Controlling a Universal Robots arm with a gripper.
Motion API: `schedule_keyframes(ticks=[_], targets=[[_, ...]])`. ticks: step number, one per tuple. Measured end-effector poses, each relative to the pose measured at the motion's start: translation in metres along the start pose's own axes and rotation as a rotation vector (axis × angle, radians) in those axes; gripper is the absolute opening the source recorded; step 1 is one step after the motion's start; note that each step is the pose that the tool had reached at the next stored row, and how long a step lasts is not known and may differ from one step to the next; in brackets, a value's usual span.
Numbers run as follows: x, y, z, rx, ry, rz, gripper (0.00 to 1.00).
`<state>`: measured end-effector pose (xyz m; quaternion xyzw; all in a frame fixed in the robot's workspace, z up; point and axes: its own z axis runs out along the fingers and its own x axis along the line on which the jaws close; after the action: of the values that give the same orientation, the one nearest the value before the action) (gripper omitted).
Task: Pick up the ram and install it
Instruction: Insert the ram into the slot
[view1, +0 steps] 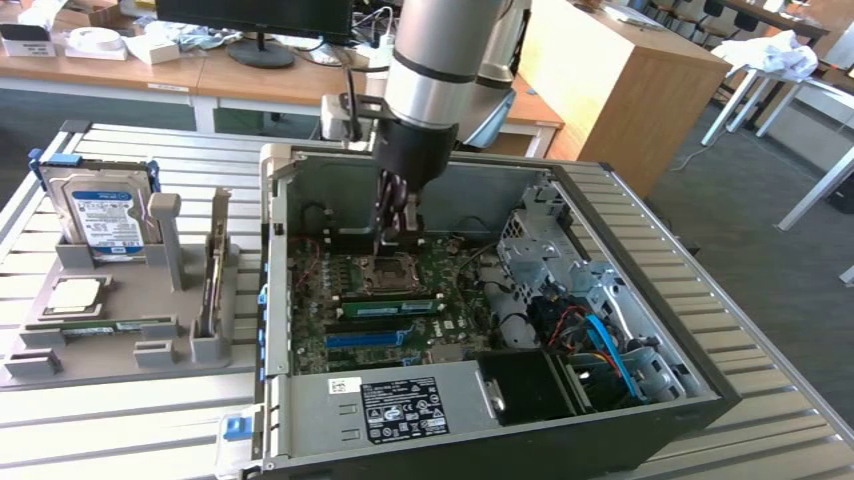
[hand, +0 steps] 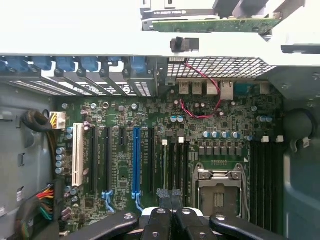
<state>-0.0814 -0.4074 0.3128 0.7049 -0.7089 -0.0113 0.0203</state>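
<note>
Ram (view1: 110, 327) stands on edge in the grey holder (view1: 160, 352) on the bench at the exterior view's left, untouched, while the end effector (view1: 396, 232) hangs empty, fingers together, inside the computer case (view1: 400, 410), where any descent risks striking the motherboard (hand: 120, 150).

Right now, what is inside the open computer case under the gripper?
The motherboard with its empty processor socket and blue slot. The shut gripper covers the board directly beneath its fingertips.
</note>
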Motion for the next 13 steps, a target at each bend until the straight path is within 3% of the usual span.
schedule_keyframes(ticks=[13], targets=[[0.0,0.001,-0.0219,0.0,-0.0001,0.0,0.1]])
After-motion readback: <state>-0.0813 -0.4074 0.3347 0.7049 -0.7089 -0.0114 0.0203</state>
